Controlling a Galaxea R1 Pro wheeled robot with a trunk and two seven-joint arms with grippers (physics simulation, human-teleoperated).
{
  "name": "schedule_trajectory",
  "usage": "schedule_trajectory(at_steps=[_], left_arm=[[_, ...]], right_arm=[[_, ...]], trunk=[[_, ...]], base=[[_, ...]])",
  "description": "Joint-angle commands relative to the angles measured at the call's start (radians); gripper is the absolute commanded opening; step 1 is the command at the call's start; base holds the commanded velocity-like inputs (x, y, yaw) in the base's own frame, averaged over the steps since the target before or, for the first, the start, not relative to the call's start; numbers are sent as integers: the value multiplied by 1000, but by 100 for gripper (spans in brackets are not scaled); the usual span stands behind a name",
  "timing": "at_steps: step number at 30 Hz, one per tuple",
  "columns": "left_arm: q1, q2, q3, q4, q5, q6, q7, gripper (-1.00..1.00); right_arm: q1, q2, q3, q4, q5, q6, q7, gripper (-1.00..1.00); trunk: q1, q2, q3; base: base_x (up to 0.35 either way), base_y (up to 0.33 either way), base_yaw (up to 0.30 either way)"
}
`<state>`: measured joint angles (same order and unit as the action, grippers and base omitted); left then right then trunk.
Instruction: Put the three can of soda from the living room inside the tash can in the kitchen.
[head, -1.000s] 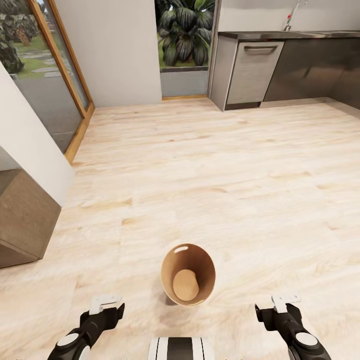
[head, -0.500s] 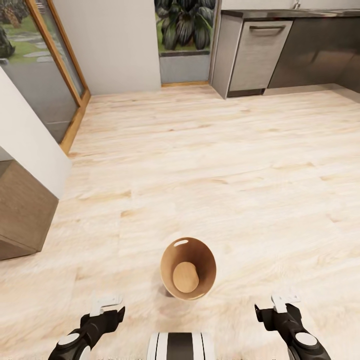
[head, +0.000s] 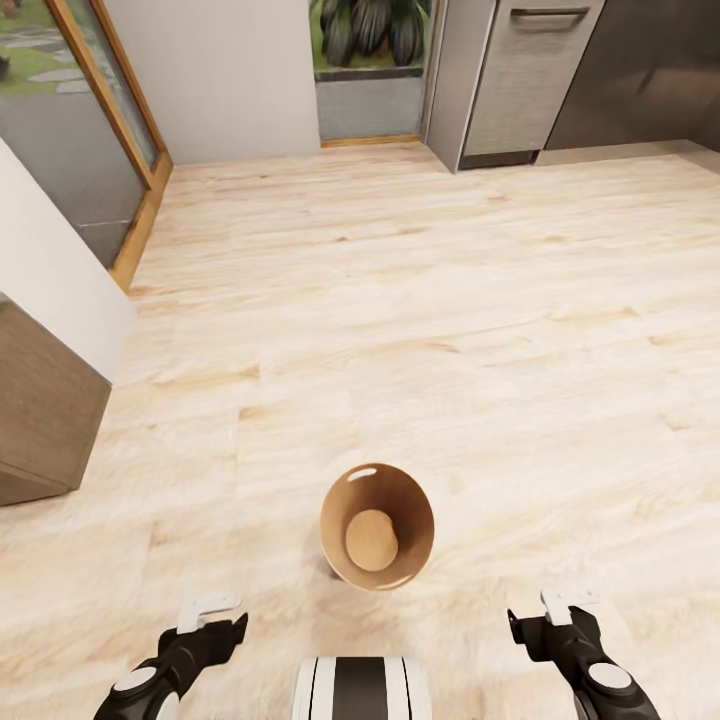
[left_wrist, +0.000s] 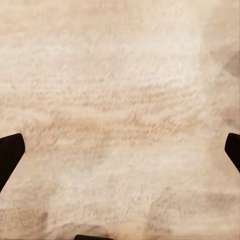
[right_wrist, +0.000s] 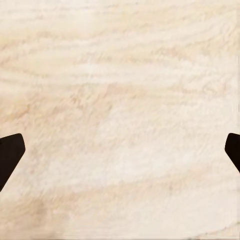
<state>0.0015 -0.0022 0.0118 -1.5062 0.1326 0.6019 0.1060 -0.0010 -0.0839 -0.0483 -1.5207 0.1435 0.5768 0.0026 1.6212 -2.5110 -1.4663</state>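
Observation:
The tash can (head: 403, 497) stands upright on the light wood floor, straight ahead of me and close. I look down into its brown inside and see its bare round bottom. The cans of soda are out of view. My left gripper (head: 207, 616) hangs low to the bin's left, and my right gripper (head: 562, 611) low to its right, both apart from it. In the left wrist view the left gripper (left_wrist: 120, 150) is open, dark fingertips (left_wrist: 10, 150) wide apart over bare floor. The right gripper (right_wrist: 120, 150) in the right wrist view is open the same way.
The kitchen's dark grey cabinets (head: 645, 70) and a steel-fronted appliance (head: 525, 80) line the far right. A tall window with plants (head: 370, 40) is at the back. A glass door with a wood frame (head: 90, 130) and a white wall with a brown cabinet (head: 40, 400) stand at the left.
The whole head view has shifted: the far cabinets and window slid up and the bin sits slightly higher in the picture. Both grippers kept their pose.

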Motion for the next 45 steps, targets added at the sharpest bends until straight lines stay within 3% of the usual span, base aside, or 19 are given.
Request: schedule_trajectory(at_steps=[1,5,9,21,34,45], left_arm=[[0,-1,6,6,6,-6,1,100],[0,-1,7,28,7,-28,1,100],[0,-5,6,45,8,-19,3,100],[0,-7,4,77,12,-86,9,100],[0,-7,4,78,13,-91,9,100],[-1,-7,4,79,14,-94,6,100]], right_arm=[[-6,2,1,4,1,6,6,100],[-2,4,2,5,3,6,27,100],[21,5,5,1,8,-6,4,100],[33,-9,7,-16,13,-16,-17,100],[33,-10,2,-43,11,-15,-12,100],[32,-21,-24,-53,10,-15,44,100]], trunk=[[0,0,0],[0,0,0],[0,0,0],[0,0,0],[0,0,0],[0,0,0]], base=[[0,0,0],[0,0,0],[0,0,0],[0,0,0],[0,0,0],[0,0,0]])
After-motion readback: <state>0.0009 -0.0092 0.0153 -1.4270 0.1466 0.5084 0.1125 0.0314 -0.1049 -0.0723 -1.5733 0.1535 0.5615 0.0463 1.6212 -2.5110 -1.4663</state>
